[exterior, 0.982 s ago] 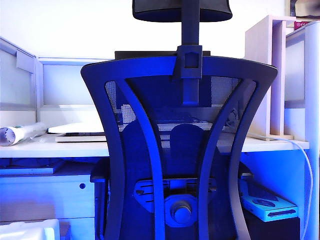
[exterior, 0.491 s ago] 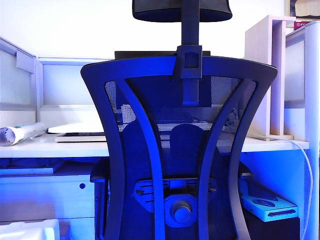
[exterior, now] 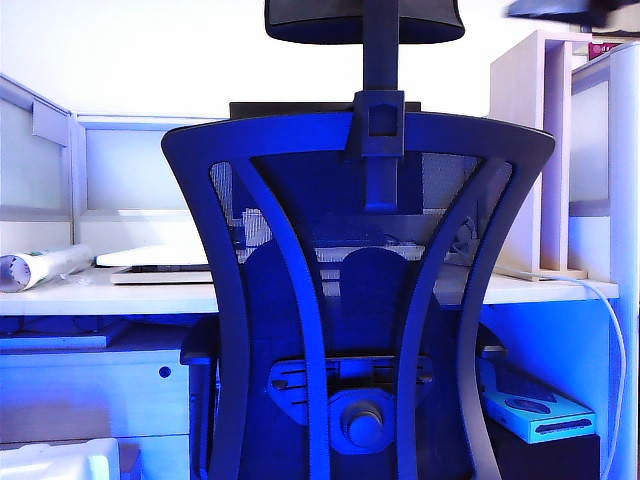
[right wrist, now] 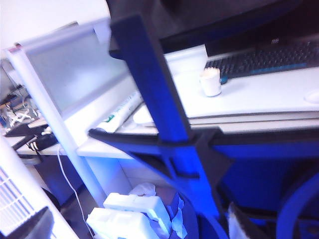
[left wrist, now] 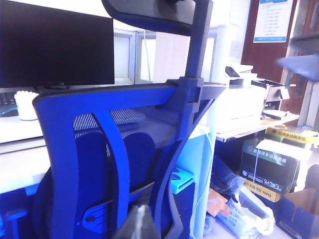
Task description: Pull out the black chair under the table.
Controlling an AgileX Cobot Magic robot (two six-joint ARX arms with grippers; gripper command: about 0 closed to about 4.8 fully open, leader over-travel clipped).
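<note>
I see the black chair [exterior: 360,300] tucked against the table [exterior: 100,292], its back filling my view. My right gripper [exterior: 570,10] blurs in high above, fingers spread; my left gripper [left wrist: 137,226] sits low, state unclear. I'd aim squarely for the top rail before closing.

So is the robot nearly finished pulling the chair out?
Not yet. Done: nothing; the black chair sits tucked against the table. In hand: a blurred dark shape at the exterior view's top right looks like the right gripper reaching in; it is not touching the chair. The left gripper barely shows, away from the chair. Left: grab the chair and pull it out.
</note>
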